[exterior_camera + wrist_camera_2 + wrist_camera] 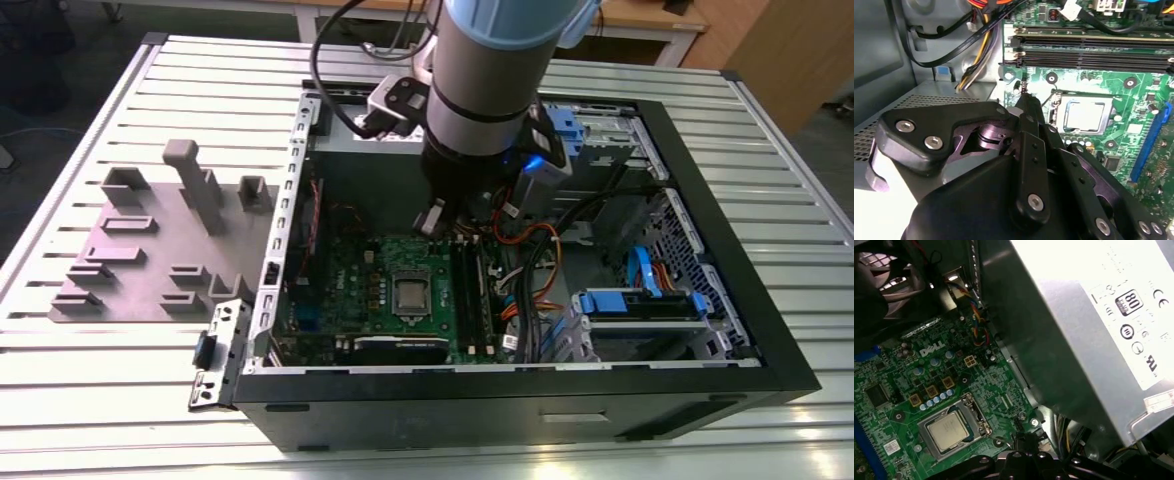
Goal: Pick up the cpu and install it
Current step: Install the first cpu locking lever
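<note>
The cpu (pixel 408 290) lies flat in its socket in the middle of the green motherboard (pixel 350 300), inside the open computer case. Both wrist views show its silver top, the cpu (pixel 1085 115) framed by the socket's metal bracket, the cpu (pixel 947 432) with a paler rim. My gripper (pixel 434 225) hangs over the board just behind the socket, near the memory slots. Its black fingers taper to a closed tip, the gripper (pixel 1026 99) shut with nothing between them. In the first wrist view the gripper (pixel 1025 438) sits beside the socket's corner, apart from the chip.
Long black memory slots (pixel 1089 47) run beside the socket. The silver power supply (pixel 1089 325) rises close to the arm. Cable bundles (pixel 534 290) and blue drive bays (pixel 641 300) fill the case at the exterior view's right. A grey fixture plate (pixel 147 250) lies outside the case.
</note>
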{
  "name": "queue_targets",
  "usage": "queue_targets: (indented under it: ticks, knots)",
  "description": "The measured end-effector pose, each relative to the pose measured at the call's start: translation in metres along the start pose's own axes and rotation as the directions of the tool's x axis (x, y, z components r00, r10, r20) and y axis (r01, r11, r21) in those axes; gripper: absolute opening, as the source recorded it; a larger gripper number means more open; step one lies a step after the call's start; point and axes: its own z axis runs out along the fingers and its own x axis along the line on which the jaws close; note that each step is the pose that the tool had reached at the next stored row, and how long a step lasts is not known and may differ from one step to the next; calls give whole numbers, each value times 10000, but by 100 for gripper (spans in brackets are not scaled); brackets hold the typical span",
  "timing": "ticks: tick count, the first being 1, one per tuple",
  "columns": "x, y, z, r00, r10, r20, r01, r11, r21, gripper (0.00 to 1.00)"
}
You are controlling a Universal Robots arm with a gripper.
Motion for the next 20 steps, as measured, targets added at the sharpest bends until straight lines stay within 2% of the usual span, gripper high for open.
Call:
queue_targets:
  ticks: [7, 15, 20]
  knots:
    - [39, -23, -16, 10000, 0, -1, 0, 10000, 1, 11]
    - [60, -33, -97, 10000, 2, -38, -2, 10000, 23, 11]
    - [78, -42, -102, 9998, 5, -207, -3, 9999, 121, 11]
